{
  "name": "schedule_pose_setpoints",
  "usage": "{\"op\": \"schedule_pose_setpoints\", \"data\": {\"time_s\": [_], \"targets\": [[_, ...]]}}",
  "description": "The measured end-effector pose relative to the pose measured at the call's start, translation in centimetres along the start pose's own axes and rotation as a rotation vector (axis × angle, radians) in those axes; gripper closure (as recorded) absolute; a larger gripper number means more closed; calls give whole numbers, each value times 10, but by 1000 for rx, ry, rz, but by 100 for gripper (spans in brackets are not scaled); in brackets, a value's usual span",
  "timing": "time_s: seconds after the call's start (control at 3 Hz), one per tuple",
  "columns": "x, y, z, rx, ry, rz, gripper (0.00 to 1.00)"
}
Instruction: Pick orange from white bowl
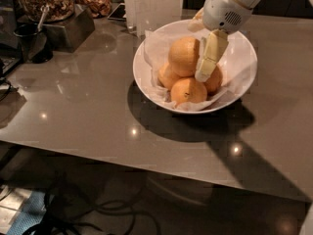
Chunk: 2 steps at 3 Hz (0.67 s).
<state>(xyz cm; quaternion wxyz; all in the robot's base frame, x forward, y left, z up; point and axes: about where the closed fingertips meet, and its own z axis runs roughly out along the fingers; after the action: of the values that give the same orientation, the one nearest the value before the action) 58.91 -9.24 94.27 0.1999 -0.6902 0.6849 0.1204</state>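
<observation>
The white bowl [243, 42] stands on the grey table at upper centre, lined with crumpled white paper. It holds several oranges. The orange [183, 56], the largest and palest, lies on top of the pile. Smaller, deeper-orange ones lie under it at the front [188, 91], left [165, 76] and right [215, 80]. My gripper [196, 53] reaches down into the bowl from the upper right and is open. One cream finger [210, 57] lies against the orange's right side. The other finger [196, 19] shows only partly behind the orange.
Glass jars of nuts [43, 1] stand on a metal stand [68, 29] at the back left, with a black cup [30, 44] beside it. A tall white container [153, 5] stands just behind the bowl. The table's front edge [146, 166] runs across the lower frame, with cables on the floor below.
</observation>
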Motion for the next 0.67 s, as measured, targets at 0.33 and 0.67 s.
{"op": "schedule_pose_setpoints", "data": {"time_s": [0.33, 0.67], "targets": [[-2, -7, 11, -6, -33, 10, 0], [-5, -11, 24, -31, -48, 14, 0]]}}
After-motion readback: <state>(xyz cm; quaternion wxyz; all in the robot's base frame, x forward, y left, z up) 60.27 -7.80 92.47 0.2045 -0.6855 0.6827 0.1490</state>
